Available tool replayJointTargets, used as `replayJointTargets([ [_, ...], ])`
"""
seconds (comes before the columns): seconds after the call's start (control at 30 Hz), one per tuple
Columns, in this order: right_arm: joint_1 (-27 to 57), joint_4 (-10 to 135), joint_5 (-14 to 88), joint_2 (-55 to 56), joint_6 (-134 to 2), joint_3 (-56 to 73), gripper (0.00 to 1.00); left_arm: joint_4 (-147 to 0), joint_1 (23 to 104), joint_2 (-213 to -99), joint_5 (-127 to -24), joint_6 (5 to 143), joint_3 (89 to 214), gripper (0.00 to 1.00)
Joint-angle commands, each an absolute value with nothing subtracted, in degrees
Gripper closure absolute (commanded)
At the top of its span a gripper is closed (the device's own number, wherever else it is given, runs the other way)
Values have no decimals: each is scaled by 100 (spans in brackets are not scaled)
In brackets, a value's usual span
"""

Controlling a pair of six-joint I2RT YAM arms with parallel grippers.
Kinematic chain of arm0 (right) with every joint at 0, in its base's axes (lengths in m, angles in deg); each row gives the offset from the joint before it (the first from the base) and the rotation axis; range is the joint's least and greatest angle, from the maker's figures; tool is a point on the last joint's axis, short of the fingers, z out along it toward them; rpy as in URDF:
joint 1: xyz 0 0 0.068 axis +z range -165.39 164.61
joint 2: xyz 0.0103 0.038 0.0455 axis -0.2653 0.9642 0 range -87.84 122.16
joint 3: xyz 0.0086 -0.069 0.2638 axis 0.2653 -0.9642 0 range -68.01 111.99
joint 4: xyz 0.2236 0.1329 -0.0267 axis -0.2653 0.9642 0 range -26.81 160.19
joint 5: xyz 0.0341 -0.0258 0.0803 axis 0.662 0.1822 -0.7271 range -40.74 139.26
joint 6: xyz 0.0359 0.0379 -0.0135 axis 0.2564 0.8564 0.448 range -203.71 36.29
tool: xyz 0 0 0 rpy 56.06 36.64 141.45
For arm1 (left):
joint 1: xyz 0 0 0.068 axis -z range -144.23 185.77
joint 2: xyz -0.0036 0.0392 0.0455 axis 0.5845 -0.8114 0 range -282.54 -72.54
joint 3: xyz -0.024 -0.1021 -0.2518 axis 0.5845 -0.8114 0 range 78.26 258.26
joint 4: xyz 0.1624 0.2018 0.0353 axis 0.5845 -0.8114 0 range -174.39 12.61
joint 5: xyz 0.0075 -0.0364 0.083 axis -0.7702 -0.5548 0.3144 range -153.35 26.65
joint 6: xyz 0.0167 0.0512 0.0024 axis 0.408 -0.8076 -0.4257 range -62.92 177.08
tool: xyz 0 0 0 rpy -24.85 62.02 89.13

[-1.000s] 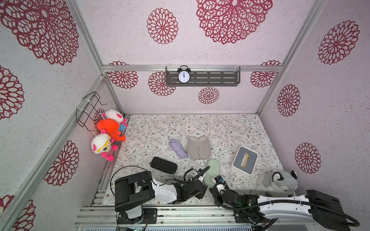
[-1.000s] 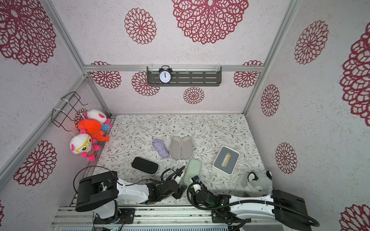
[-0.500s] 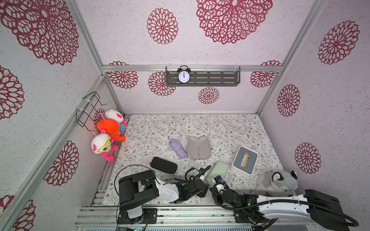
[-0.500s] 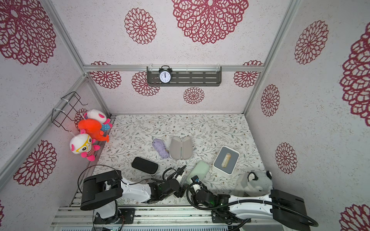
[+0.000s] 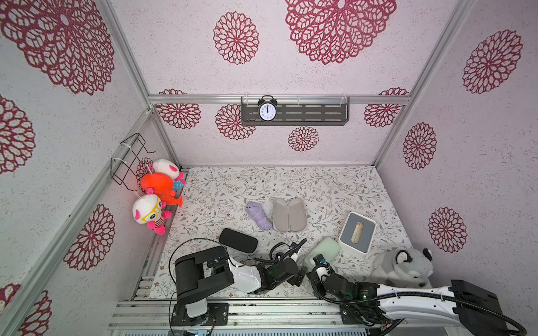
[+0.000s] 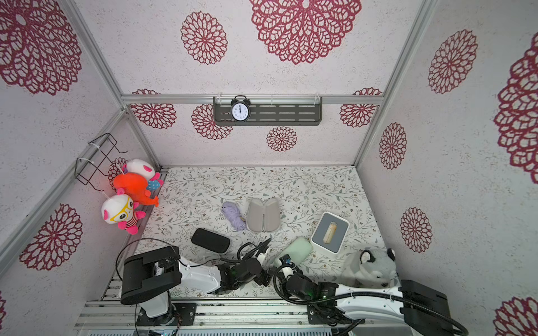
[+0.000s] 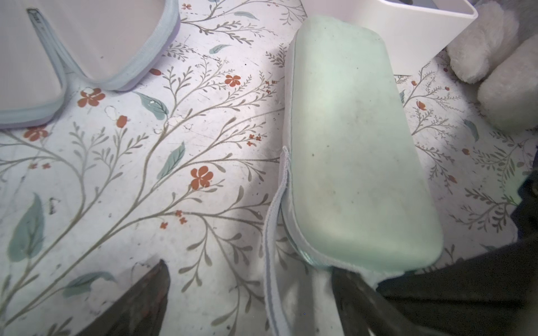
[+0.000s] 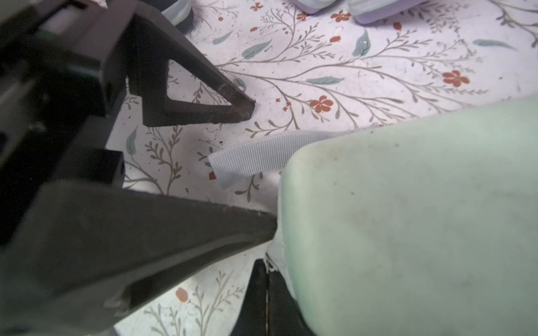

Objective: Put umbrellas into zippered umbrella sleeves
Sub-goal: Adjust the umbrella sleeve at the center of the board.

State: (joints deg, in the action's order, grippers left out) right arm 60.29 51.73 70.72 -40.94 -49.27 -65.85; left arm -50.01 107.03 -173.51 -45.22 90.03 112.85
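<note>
The mint green sleeve point(image 5: 322, 251) has swung round to lie slantwise; the left claw point(image 7: 247, 266) has spread apart.
Closed, rounded and faintly smudged, with a pale grey strap point(image 8: 253, 157) trailing loose, it lies on the floral surface point(image 5: 221, 197) near the front, far end just beside the white box point(image 5: 363, 218). The right claw point(image 8: 265, 270) is pinched together on its near-end trim.

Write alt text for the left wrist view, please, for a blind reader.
A mint green sleeve lies on a floral mat, its strap between the fingers of the open left gripper. An open lilac sleeve, white box and plush paws edge the frame.
</note>
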Motion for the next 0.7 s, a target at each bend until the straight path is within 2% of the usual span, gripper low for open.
replayJointTargets([
  [0.0, 6090, 4499, 6357, -3990, -5103, -6278, 100, -4572, 10644, -17634, -5086, 9171, 11473, 8],
  [0.27, 5945, 4523, 6383, -3812, -5042, -6228, 100, -4377, 10602, -17610, -5341, 9179, 11429, 0],
  [0.5, 5855, 5453, 6631, -4609, -4666, -6306, 100, -4527, 10353, -16697, -5263, 9103, 10925, 2],
  [0.67, 5804, 5949, 6699, -4841, -4371, -6395, 100, -4740, 10106, -16325, -5544, 8819, 11179, 2],
])
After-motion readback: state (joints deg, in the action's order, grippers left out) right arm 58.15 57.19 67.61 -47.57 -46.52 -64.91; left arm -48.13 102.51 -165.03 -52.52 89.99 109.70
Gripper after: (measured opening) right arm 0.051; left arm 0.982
